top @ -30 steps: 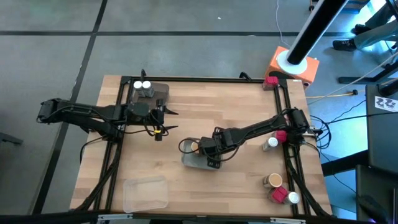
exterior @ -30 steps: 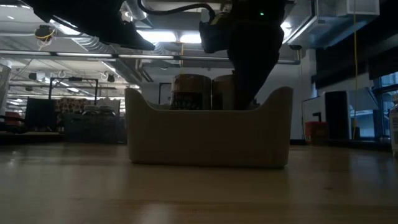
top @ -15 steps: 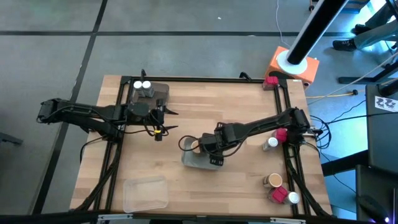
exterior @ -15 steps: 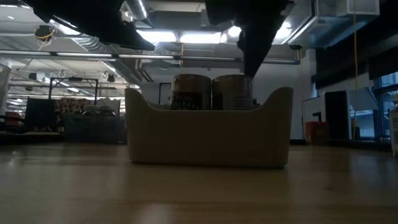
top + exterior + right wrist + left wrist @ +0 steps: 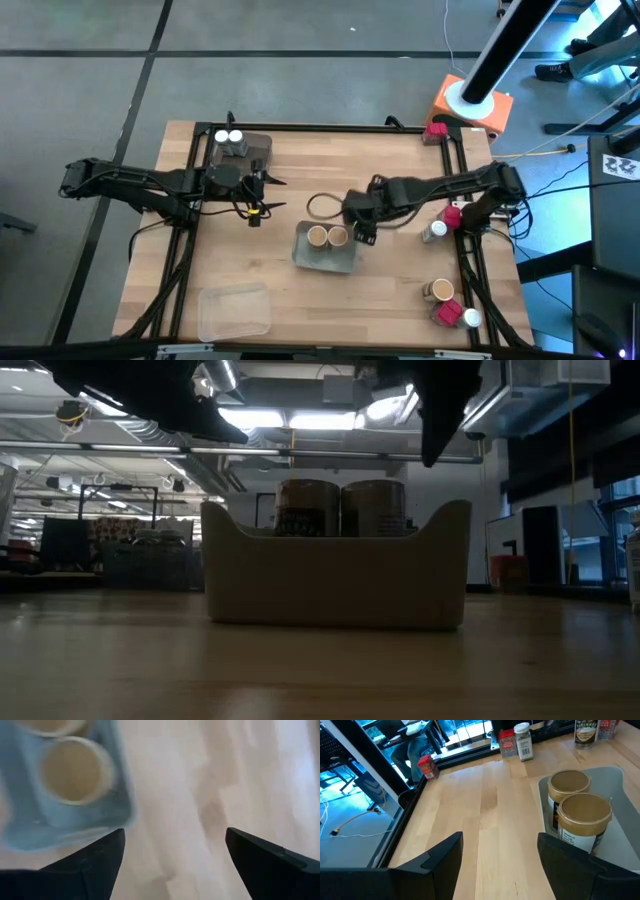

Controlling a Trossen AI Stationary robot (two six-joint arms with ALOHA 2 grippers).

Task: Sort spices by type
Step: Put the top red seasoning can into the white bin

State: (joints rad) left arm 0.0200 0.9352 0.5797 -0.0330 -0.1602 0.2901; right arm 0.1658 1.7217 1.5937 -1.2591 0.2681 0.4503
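Observation:
Two round tan-lidded jars (image 5: 317,236) (image 5: 338,236) stand upright side by side on their bases in the grey tray (image 5: 325,260) at mid-table; the low view shows the jars (image 5: 306,508) (image 5: 373,508) above the tray wall (image 5: 335,575). My right gripper (image 5: 362,232) hovers open just right of the tray, above the table; its wrist view looks down on a jar lid (image 5: 74,767). My left gripper (image 5: 262,193) waits open at the table's left, facing the jars (image 5: 584,812). Two white-capped jars (image 5: 228,137) stand in a second grey tray (image 5: 255,148) at the far left.
Along the right edge stand a red box (image 5: 452,217), a white-capped jar (image 5: 437,229), a tan-lidded jar (image 5: 440,290), another red box (image 5: 448,313) and a white cap (image 5: 471,319). A red box (image 5: 435,130) sits at the far right corner. A clear tray (image 5: 233,310) lies near left.
My right gripper has risen out of the mid-table grey tray and drawn back toward the table's right and far side. The second tan-lidded jar, which it covered a second ago, now stands free in the tray beside the first.

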